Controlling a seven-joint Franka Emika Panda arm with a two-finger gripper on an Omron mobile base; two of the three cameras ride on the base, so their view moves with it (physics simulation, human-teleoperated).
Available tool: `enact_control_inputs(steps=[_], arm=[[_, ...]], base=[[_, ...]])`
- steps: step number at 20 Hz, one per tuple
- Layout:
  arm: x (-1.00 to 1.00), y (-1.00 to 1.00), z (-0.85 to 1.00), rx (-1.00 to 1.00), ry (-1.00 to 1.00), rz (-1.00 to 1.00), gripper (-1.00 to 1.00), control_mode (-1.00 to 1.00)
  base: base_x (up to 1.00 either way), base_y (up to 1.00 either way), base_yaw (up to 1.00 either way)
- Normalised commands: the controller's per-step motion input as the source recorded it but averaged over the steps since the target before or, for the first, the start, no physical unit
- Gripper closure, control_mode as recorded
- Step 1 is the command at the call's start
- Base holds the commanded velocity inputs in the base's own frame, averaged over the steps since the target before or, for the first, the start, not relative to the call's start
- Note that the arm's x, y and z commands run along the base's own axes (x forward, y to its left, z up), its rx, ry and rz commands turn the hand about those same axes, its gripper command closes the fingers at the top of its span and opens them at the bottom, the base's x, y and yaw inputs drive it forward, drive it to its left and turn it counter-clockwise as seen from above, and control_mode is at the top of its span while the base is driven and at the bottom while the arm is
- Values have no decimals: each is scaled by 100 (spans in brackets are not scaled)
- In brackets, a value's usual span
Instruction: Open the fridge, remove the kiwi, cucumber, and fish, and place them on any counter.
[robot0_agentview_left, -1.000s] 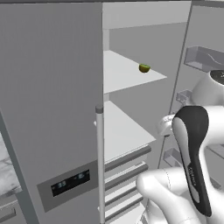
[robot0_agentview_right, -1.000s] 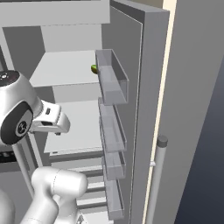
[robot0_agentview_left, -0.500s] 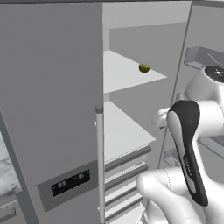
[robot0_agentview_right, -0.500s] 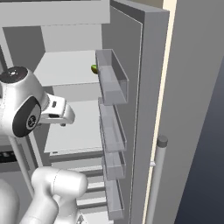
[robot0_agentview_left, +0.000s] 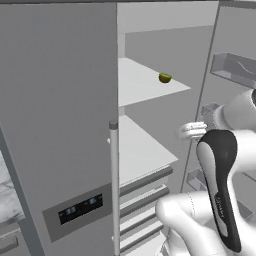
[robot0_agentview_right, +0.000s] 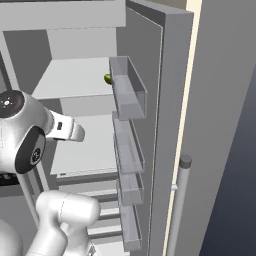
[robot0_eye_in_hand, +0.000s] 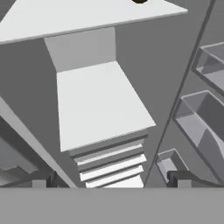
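Inside the fridge (robot0_agentview_left: 150, 30) I can see white shelves, because the right door (robot0_agentview_right: 165, 100) is swung wide open. The left door (robot0_agentview_left: 55, 115) is closed, with its long bar handle (robot0_agentview_left: 114, 185) and dark display panel (robot0_agentview_left: 80, 210). On the top shelf (robot0_agentview_left: 142, 82) sits one small round green thing, the kiwi (robot0_agentview_left: 165, 78). It is near the front right corner of that shelf. From the other side I see the kiwi just behind the top door bin (robot0_agentview_right: 129, 90). My gripper (robot0_eye_in_hand: 109, 180) points at the middle shelf (robot0_eye_in_hand: 98, 105), below the kiwi and well apart from it. Its two fingers are spread wide and hold nothing. In the hand view the kiwi peeks in at the very top edge.
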Motion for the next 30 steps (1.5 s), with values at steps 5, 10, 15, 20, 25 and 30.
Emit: enact_control_inputs(steps=[5,10,15,20,25,30], arm=[[8,0,60,13,1,-10,-100,-100],[7,0,18,1,0,-11,-100,-100],[26,0,0,0,-9,-14,-100,-100],[35,0,2,3,-7,-11,-100,-100],[47,0,7,1,0,-5,-100,-100],[52,-1,6,0,3,0,-100,-100]], base=[[0,0,0],[0,0,0],[0,0,0],[0,0,0],[0,0,0],[0,0,0]])
